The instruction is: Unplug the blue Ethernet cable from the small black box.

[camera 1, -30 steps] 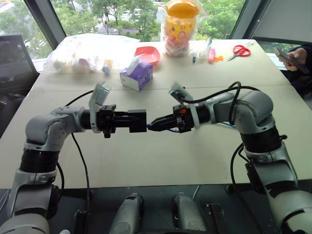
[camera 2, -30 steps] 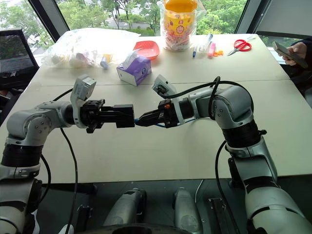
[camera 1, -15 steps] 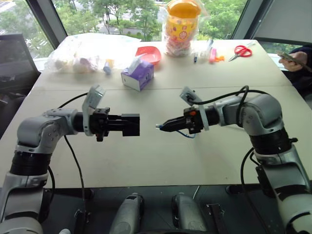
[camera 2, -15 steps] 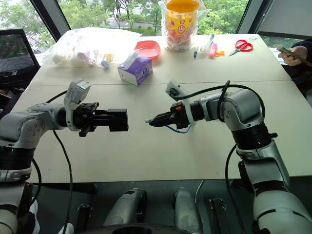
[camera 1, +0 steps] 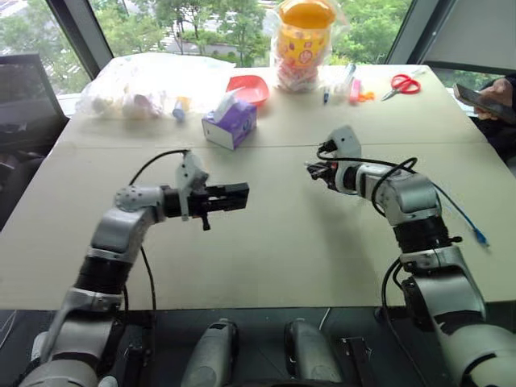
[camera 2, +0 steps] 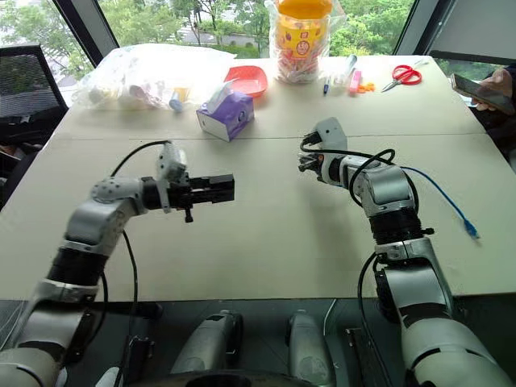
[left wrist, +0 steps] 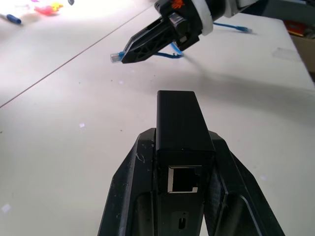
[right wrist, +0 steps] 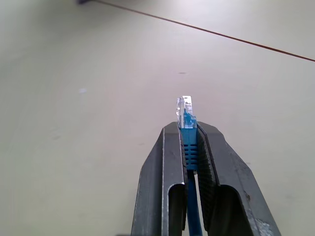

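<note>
Gripping the small black box (left wrist: 180,129) between its two black fingers, the left hand (camera 1: 234,196) hangs over the beige worktop (camera 1: 266,250) at about 9 o'clock from the scene's middle, pointing across toward 3 o'clock. The box's port faces back at the wrist camera and stands empty. The right hand (right wrist: 188,132), at about 2 o'clock from the middle, is pinched on the blue Ethernet cable (right wrist: 187,147) just behind its clear plug (right wrist: 184,112), which juts out past the fingertips. The plug is well apart from the box. From that hand the cable runs back along the forearm and trails over the worktop toward 4 o'clock, its other plug (camera 2: 468,233) lying near the worktop's edge. Toward 12 o'clock sit a purple tissue box (camera 1: 230,124), a red bowl (camera 1: 244,89), a clear bag of small items (camera 1: 137,85), a yellow jar in plastic wrap (camera 1: 301,44) and red-handled scissors (camera 1: 401,84). At the 2 o'clock edge a person's hand (camera 1: 506,87) holds a phone (camera 1: 480,101).
</note>
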Controlling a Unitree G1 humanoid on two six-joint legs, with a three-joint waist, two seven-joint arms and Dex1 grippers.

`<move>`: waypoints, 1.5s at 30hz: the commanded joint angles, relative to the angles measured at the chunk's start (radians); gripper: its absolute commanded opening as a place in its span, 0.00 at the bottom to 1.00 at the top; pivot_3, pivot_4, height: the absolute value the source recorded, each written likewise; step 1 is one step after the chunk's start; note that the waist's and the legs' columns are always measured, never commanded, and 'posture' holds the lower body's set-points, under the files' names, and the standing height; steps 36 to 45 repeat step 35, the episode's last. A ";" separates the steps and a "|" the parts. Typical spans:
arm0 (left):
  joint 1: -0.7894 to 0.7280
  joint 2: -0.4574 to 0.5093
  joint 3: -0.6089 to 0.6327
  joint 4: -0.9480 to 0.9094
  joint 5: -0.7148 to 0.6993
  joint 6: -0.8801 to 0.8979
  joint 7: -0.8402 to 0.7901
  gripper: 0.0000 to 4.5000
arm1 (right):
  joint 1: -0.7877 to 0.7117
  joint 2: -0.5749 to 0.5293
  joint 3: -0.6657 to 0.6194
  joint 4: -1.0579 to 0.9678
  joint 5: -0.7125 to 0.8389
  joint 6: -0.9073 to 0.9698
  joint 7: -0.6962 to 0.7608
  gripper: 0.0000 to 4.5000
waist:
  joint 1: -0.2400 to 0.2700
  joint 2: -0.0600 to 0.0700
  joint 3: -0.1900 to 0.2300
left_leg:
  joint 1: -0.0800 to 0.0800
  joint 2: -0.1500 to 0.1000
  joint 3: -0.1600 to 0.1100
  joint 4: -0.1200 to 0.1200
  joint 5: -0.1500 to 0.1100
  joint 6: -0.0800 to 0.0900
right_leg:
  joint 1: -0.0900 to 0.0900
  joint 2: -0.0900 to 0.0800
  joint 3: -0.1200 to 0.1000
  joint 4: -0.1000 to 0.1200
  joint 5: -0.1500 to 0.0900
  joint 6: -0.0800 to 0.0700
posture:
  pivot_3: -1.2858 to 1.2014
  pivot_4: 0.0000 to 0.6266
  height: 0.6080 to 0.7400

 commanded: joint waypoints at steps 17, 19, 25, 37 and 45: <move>-0.069 -0.172 -0.005 0.549 0.236 -0.451 0.212 0.23 | 0.138 0.161 -0.353 -0.600 0.192 0.405 -0.252 0.84 | -0.003 0.001 -0.002 | -0.004 0.001 0.001 0.005 0.000 0.001 | -0.004 0.002 -0.001 0.006 0.001 0.001 | 0.52 0.24 1.00; -0.062 -0.162 -0.001 0.579 0.239 -0.466 0.207 0.44 | 0.187 0.160 -0.347 -0.667 0.211 0.448 -0.243 0.84 | -0.015 0.002 -0.002 | -0.001 0.001 0.001 0.005 0.000 0.002 | -0.001 0.003 -0.001 0.006 0.001 0.001 | 0.52 0.24 1.00; -0.028 -0.107 0.040 0.525 0.197 -0.407 0.167 0.99 | 0.286 0.098 -0.316 -0.812 0.273 0.557 -0.171 0.84 | -0.034 0.003 -0.003 | 0.007 0.003 0.002 0.004 -0.001 0.002 | 0.005 0.005 0.000 0.006 0.001 0.001 | 0.52 0.24 1.00; 0.109 0.125 0.117 0.135 0.043 -0.107 -0.007 0.99 | 0.394 -0.109 -0.296 -0.920 0.358 0.572 0.012 0.84 | -0.044 0.003 -0.002 | 0.008 0.005 0.000 0.003 -0.001 0.003 | 0.008 0.005 0.000 0.004 0.000 0.000 | 0.52 0.24 1.00; 0.109 0.125 0.117 0.135 0.043 -0.107 -0.007 0.99 | 0.394 -0.109 -0.296 -0.920 0.358 0.572 0.012 0.84 | -0.044 0.003 -0.002 | 0.008 0.005 0.000 0.003 -0.001 0.003 | 0.008 0.005 0.000 0.004 0.000 0.000 | 0.52 0.24 1.00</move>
